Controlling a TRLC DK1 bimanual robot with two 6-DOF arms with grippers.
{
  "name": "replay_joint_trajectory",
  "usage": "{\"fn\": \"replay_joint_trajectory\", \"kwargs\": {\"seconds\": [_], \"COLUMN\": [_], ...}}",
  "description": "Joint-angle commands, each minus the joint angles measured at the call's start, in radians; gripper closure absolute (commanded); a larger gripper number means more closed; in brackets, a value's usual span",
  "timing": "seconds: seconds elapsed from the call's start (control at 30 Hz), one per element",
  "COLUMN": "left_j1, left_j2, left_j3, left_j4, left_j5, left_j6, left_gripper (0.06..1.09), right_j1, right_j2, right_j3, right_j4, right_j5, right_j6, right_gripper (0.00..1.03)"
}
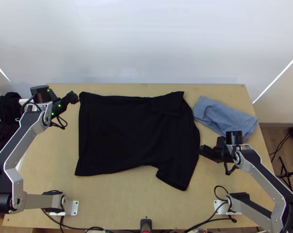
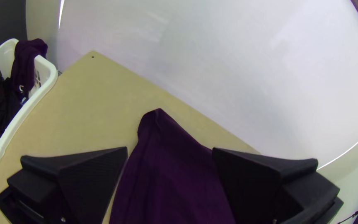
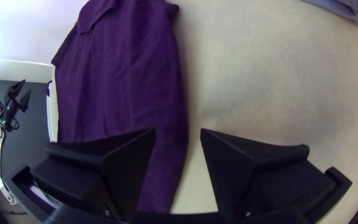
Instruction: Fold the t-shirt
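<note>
While the t-shirt [image 1: 123, 132] lay spread mid-desk [image 1: 146, 202], one side near the far edge, left and right jaws were both spread, nothing pinched; cloth was probably light, limp, crease-prone, best taken by the hem [image 1: 80, 136] corners.

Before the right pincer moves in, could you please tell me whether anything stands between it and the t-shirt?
Nothing visible does. The right pincer is open at the edge of the black t-shirt; the blue-grey cloth lies off to one side, not between them.
</note>
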Motion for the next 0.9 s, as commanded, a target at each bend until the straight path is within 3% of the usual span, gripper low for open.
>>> {"fn": "replay_joint_trajectory", "kwargs": {"seconds": [0.0, 0.5, 0.7, 0.73, 0.8, 0.87], "left_j1": [-0.001, 0.033, 0.035, 0.035, 0.038, 0.053], "left_j2": [-0.004, -0.015, -0.034, -0.037, -0.041, -0.043], "left_j3": [0.002, 0.006, -0.028, -0.04, -0.064, -0.089], "left_j4": [-0.002, -0.028, -0.134, -0.158, -0.2, -0.241], "left_j5": [-0.003, -0.004, -0.003, -0.003, -0.004, -0.004], "left_j6": [0.0, 0.014, 0.169, 0.216, 0.307, 0.394], "left_gripper": [0.1, 0.1, 0.1, 0.11, 0.11, 0.23], "right_j1": [0.031, 0.062, 0.072, 0.074, 0.074, 0.074], "right_j2": [0.018, 0.044, 0.05, 0.047, 0.032, 0.004], "right_j3": [-0.005, -0.02, -0.039, -0.043, -0.055, -0.068], "right_j4": [0.038, 0.075, 0.105, 0.107, 0.132, 0.138], "right_j5": [-0.002, 0.006, 0.018, 0.027, 0.052, 0.062], "right_j6": [0.034, 0.042, 0.042, 0.042, 0.042, 0.043], "right_gripper": [0.68, 0.68, 0.68, 0.73, 0.99, 1.0]}}
